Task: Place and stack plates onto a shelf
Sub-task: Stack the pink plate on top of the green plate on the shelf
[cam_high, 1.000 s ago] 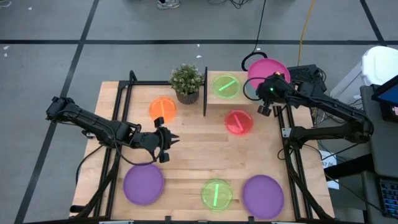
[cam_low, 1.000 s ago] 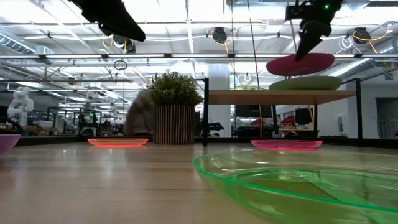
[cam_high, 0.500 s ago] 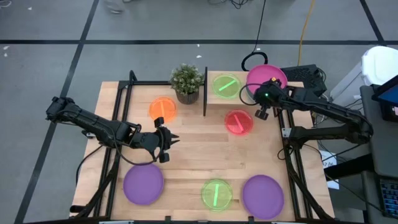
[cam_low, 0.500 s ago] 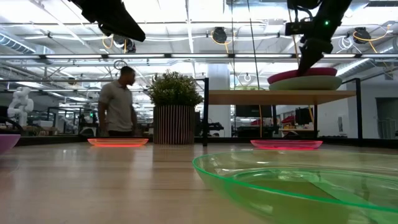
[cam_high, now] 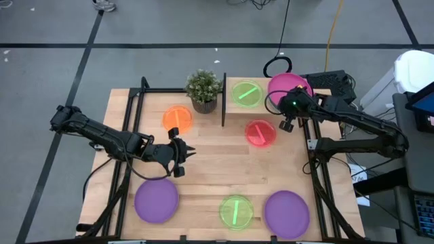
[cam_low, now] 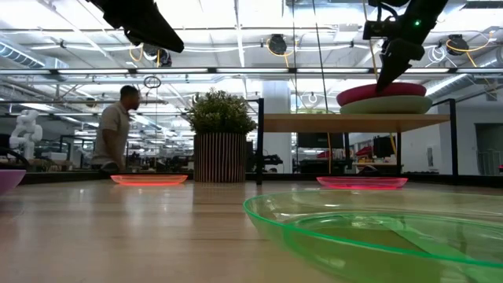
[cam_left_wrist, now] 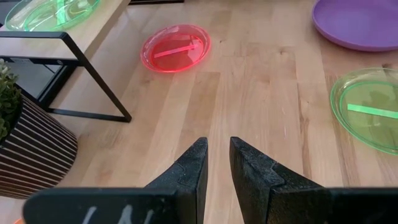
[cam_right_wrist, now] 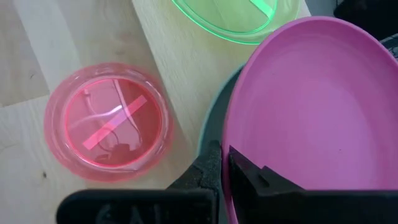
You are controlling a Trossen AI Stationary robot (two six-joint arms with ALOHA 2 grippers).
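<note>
The right end effector (cam_right_wrist: pixel 224 163) grips the magenta plate (cam_right_wrist: pixel 311 106) rim, seated on the teal plate (cam_right_wrist: pixel 214 127). It should release only once level. The left end effector (cam_left_wrist: pixel 217 163) hovers slightly parted, empty.

The right pincer (cam_high: pixel 287 108) reaches in from the right with its arm bent at the elbow behind it, fingers closed. The left pincer (cam_high: pixel 188 153) hangs in the air, arm stretched out behind it, fingers (cam_left_wrist: pixel 189 171) a narrow gap apart, holding nothing.
</note>
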